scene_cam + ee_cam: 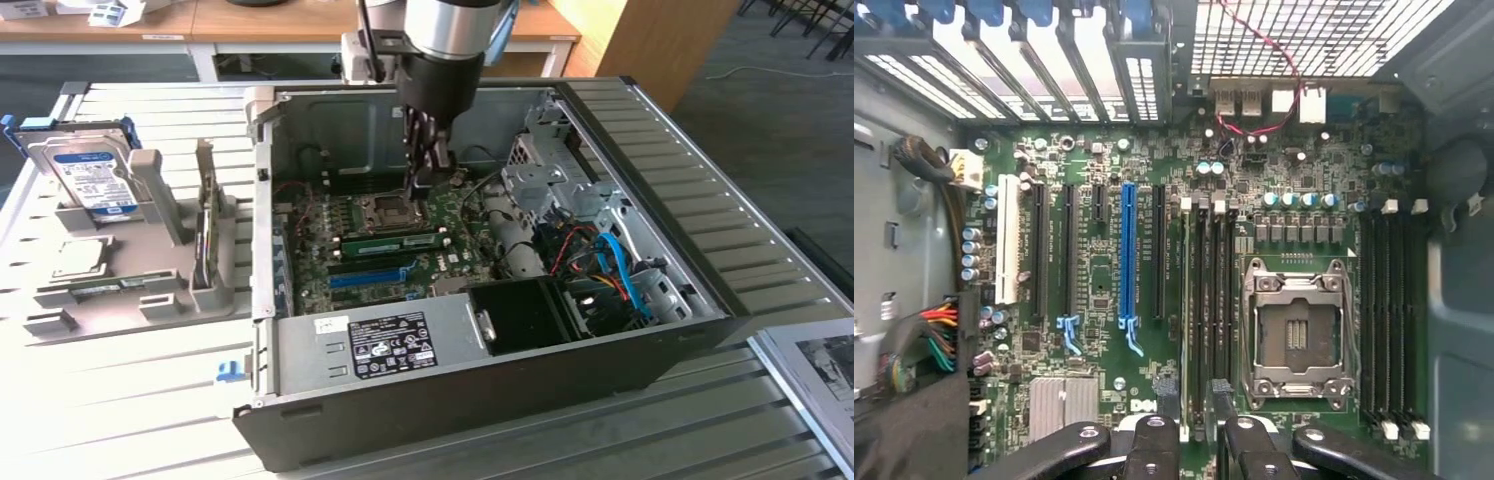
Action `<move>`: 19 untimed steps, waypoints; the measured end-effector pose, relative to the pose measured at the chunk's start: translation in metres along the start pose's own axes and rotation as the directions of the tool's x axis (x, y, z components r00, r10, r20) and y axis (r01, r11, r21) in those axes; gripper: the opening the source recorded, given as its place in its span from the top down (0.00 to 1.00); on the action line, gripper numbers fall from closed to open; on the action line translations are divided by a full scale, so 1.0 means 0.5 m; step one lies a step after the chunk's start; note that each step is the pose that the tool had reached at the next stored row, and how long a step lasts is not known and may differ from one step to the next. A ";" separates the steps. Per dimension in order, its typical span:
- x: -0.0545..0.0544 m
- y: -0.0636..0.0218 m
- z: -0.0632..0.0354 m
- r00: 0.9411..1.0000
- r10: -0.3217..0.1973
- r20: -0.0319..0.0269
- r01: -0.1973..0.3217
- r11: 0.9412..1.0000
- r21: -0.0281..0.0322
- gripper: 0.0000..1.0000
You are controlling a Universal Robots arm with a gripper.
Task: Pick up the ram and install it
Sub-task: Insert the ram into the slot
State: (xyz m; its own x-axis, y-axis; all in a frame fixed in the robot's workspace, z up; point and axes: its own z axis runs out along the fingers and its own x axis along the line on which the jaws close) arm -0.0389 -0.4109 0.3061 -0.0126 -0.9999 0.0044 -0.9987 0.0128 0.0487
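With the ram (394, 241) standing in the motherboard (1099, 280) and the gripper (1190, 392) half-open clear above it, gripping nothing, seating it well needs square, even downward pressure

Slatted metal table (134, 400) with open computer case (467, 405) and grey stand (120, 300).
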 end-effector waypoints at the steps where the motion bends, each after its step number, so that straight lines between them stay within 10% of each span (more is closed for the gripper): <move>1: 0.000 0.000 -0.004 1.000 0.000 0.000 0.000 1.000 0.000 0.75; 19: 0.000 0.003 -0.067 1.000 0.000 0.000 0.000 1.000 0.000 0.75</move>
State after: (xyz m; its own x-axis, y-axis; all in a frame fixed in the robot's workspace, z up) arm -0.0389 -0.4109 0.3397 -0.0126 -0.9999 0.0044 -0.9987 0.0128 0.0487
